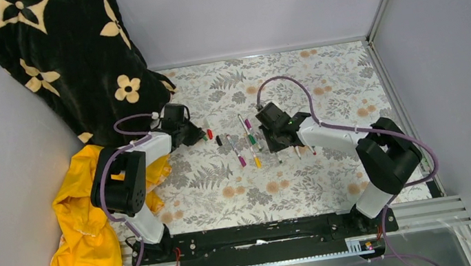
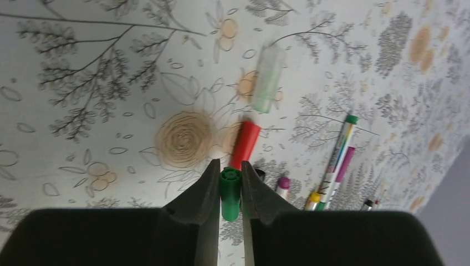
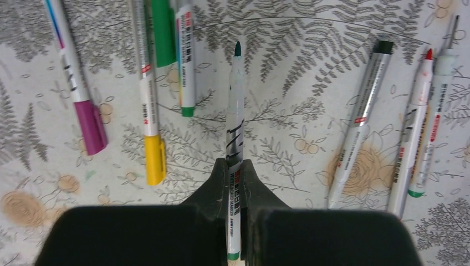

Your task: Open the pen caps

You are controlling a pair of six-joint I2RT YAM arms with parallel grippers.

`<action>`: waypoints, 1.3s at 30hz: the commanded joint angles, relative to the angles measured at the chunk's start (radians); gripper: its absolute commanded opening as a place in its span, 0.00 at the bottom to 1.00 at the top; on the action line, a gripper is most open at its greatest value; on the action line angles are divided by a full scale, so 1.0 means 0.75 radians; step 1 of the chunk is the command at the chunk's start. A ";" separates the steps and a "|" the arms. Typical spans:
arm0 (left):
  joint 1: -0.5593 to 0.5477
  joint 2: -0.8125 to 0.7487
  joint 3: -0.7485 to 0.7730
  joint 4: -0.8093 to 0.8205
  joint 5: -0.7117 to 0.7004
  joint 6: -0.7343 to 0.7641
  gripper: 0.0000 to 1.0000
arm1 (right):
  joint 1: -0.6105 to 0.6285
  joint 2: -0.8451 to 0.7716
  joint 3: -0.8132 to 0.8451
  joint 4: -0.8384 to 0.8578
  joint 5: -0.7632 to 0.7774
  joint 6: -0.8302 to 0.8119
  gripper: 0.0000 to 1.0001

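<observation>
My left gripper (image 2: 229, 166) is shut on a short green pen cap (image 2: 230, 191), held just above the flowered tablecloth. Beyond it on the cloth lie a red cap (image 2: 245, 145) and a black cap (image 2: 259, 174). My right gripper (image 3: 235, 163) is shut on the whitish barrel of an uncapped green pen (image 3: 235, 111), whose bare dark-green tip points away. To its left lie pens with a magenta cap (image 3: 91, 124) and a yellow cap (image 3: 155, 158); to its right are a black-ended pen (image 3: 360, 116) and an uncapped red pen (image 3: 413, 133). From above, the two grippers (image 1: 195, 135) (image 1: 268, 139) flank the row of pens.
A black blanket with cream flowers (image 1: 61, 53) is heaped at the back left, and a yellow cloth (image 1: 85, 223) lies beside the left arm's base. Grey walls close the sides and back. A blurred pale-green object (image 2: 267, 79) lies beyond the red cap.
</observation>
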 commanded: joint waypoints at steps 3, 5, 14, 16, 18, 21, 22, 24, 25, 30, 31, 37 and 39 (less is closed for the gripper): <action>-0.001 -0.012 -0.030 -0.072 -0.098 0.018 0.27 | -0.047 0.046 0.053 -0.009 0.143 -0.006 0.00; -0.001 -0.009 -0.038 -0.065 -0.097 0.014 0.29 | -0.060 0.061 0.056 -0.010 0.145 -0.016 0.00; 0.000 0.008 -0.069 -0.033 -0.086 -0.012 0.41 | -0.119 0.090 0.019 0.004 0.166 -0.017 0.05; -0.001 -0.001 -0.074 -0.031 -0.092 -0.014 0.43 | -0.130 0.096 0.018 0.003 0.175 -0.022 0.08; -0.001 -0.007 -0.073 -0.033 -0.092 -0.017 0.45 | -0.134 0.099 0.018 0.000 0.190 -0.026 0.09; -0.001 -0.014 -0.071 -0.037 -0.094 -0.021 0.47 | -0.142 0.105 0.016 -0.002 0.196 -0.035 0.14; -0.001 -0.016 -0.070 -0.039 -0.095 -0.022 0.48 | -0.145 0.107 0.016 -0.003 0.200 -0.037 0.15; -0.001 -0.024 -0.066 -0.046 -0.097 -0.022 0.48 | -0.151 0.112 0.012 -0.004 0.208 -0.041 0.18; -0.001 -0.027 -0.064 -0.052 -0.097 -0.023 0.49 | -0.155 0.115 0.010 -0.004 0.209 -0.043 0.19; 0.000 -0.069 -0.063 -0.065 -0.123 -0.030 0.52 | -0.168 0.128 0.002 -0.006 0.216 -0.054 0.33; 0.001 -0.076 -0.061 -0.067 -0.130 -0.032 0.53 | -0.168 0.128 0.001 -0.004 0.216 -0.055 0.35; 0.000 -0.134 -0.067 -0.079 -0.145 -0.047 0.54 | -0.177 0.121 0.009 -0.016 0.245 -0.059 0.39; -0.001 -0.167 -0.072 -0.082 -0.151 -0.056 0.54 | -0.176 0.087 0.016 -0.018 0.262 -0.069 0.41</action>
